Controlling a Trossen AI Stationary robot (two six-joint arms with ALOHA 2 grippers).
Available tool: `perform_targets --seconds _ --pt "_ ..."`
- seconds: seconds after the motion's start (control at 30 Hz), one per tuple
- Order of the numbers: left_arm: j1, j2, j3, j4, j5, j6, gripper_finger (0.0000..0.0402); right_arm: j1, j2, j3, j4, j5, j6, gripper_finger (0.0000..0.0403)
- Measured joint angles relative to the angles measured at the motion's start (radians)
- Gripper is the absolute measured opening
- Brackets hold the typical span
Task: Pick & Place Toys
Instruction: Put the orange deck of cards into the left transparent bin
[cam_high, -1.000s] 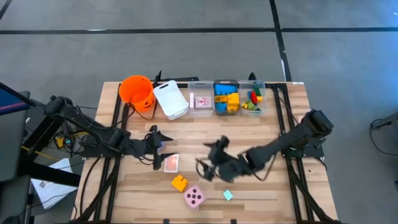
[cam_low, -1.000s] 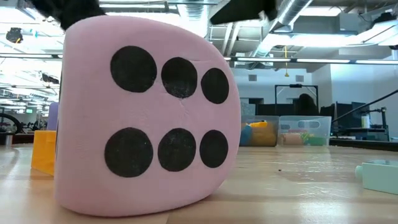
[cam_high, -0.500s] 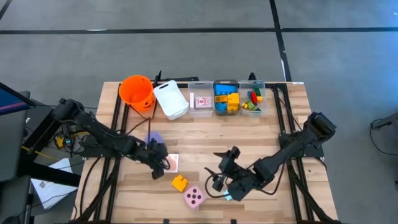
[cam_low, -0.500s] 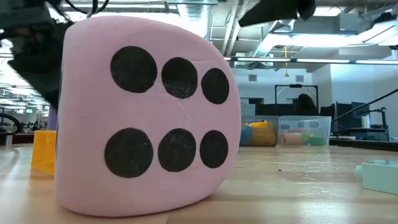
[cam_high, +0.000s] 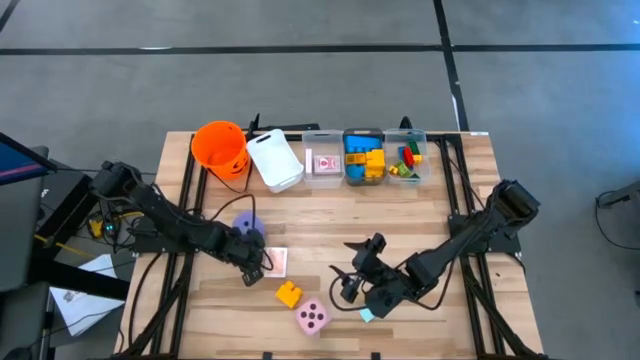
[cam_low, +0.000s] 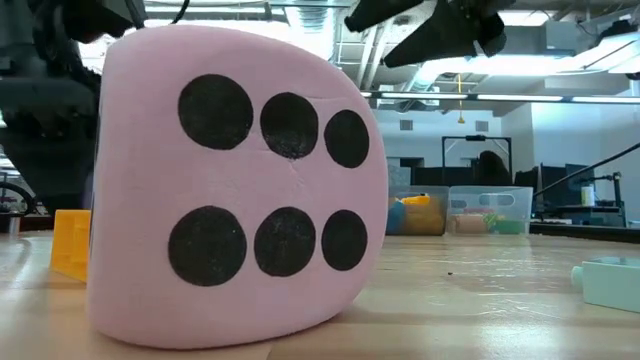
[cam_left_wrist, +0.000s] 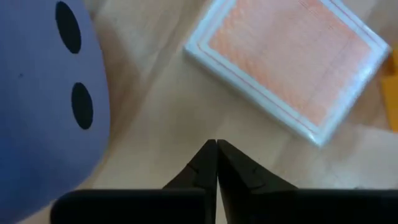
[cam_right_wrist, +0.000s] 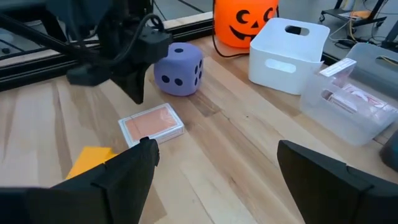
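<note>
Beside the card deck (cam_high: 275, 261), the left gripper (cam_high: 252, 259) is closed, empty, between deck and purple die (cam_high: 247, 226). The right gripper (cam_high: 352, 284), wide open, hovers well right of the deck.

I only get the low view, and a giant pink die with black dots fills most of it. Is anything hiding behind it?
Observer: Yes. A purple die sits farther back on the table, with pink-backed cards lying flat beside it.
Operator: Is one of the arms grabbing them?
Observer: No. The left gripper points at bare wood between the two, its fingers pressed together on nothing.
Operator: And the other arm?
Observer: The right gripper hangs empty with its fingers spread, close to the pink die.
</note>
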Motion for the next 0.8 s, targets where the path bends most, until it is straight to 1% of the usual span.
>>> perform_targets --seconds 0.23,0.3,0.4,0.47,0.57,0.67,0.73,0.8 --pt "0.058 0.078 0.029 0.086 -0.046 0.003 0.0001 -0.005 0.0 -0.004 0.006 -0.01 0.007 0.0327" --pt "0.084 0.087 0.054 0.17 -0.058 0.042 0.0001 -0.006 0.0 -0.004 0.013 -0.011 0.007 0.0327" --pt "0.12 0.089 0.075 0.391 0.016 0.187 0.0 -0.008 0.0 -0.003 0.025 -0.019 0.007 0.0327" --pt "0.144 0.084 0.081 0.469 0.074 0.26 0.0 -0.009 0.0 -0.003 0.023 -0.029 0.007 0.0327" --pt "0.167 0.069 0.102 0.43 0.097 0.281 0.0 -0.007 0.0 -0.003 0.019 -0.029 0.007 0.0327" --pt "0.176 0.05 0.102 0.332 0.093 0.272 0.0 -0.002 0.0 -0.003 0.011 -0.029 0.007 0.0327" --pt "0.175 0.042 0.101 0.239 0.091 0.254 0.0 0.002 0.0 -0.003 0.004 -0.029 0.007 0.0327" --pt "0.17 0.042 0.102 0.187 0.098 0.236 0.0 0.002 0.0 -0.003 -0.002 -0.029 0.007 0.0327"
